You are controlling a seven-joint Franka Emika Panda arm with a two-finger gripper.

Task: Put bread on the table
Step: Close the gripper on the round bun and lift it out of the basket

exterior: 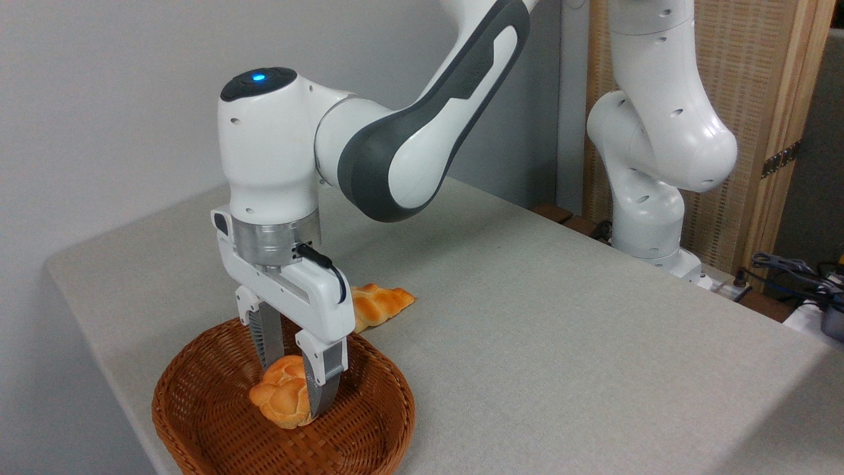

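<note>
**Gripper fingers astride the knotted bun in the basket**

Knotted bun (285, 392) resting inside the brown wicker basket (198, 422), near its centre, golden-orange with paler creases. Gripper (295, 386) lowered straight into the basket, one finger (267, 338) at the bun's 12 o'clock side, the other (321, 382) pressed along its 3 o'clock flank; jaws fully apart with the bun between them, not clamped. Basket standing on the grey-beige table (541, 310) at the near left corner. Braided loaf (379, 303) lying flat on the table at the basket's 1 o'clock, just beyond the rim. Blue light glowing atop the wrist joint.
</note>
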